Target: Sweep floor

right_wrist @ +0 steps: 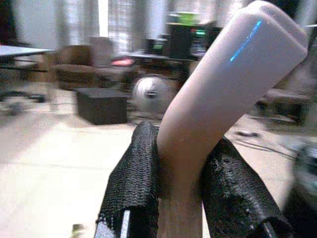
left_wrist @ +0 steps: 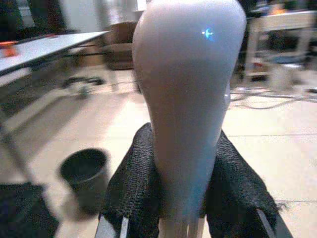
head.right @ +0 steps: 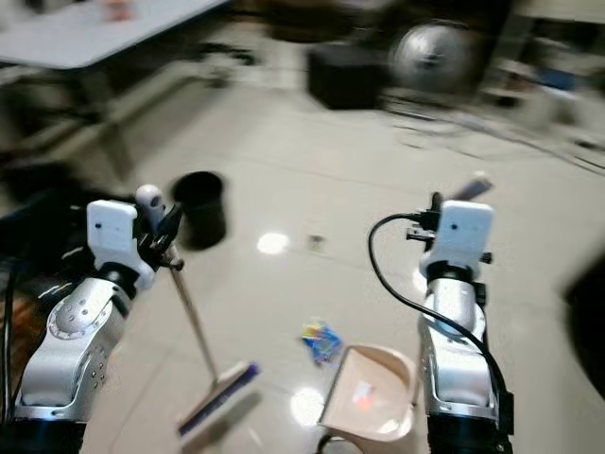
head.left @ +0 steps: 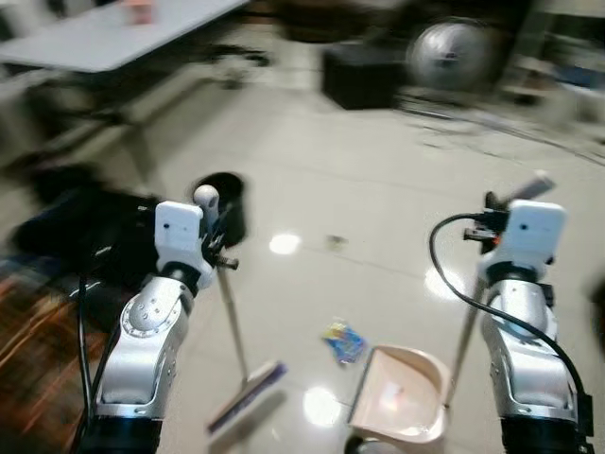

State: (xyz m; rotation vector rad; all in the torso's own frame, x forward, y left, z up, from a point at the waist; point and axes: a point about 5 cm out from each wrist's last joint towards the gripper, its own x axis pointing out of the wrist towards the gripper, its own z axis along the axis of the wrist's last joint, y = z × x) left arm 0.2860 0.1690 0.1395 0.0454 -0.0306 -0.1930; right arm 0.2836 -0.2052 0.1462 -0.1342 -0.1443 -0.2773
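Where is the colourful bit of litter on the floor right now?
In the left eye view, the litter lies on the tile floor between the two arms, just left of the dustpan and right of the broom head.

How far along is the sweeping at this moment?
Tools are in hand: left gripper shut on the broom, right gripper shut on the dustpan handle. Left to do: the colourful wrapper lies on the floor beside the dustpan, which has a small red-and-white bit in it.

- Broom (head.left: 236,352) head on the floor (head.left: 378,189), below the left gripper (head.left: 216,248).
- Dustpan (head.left: 402,395) below the right gripper (head.left: 492,227).
- Litter (head.left: 343,341) between them.
- Bin (head.left: 225,203) beyond the left gripper.
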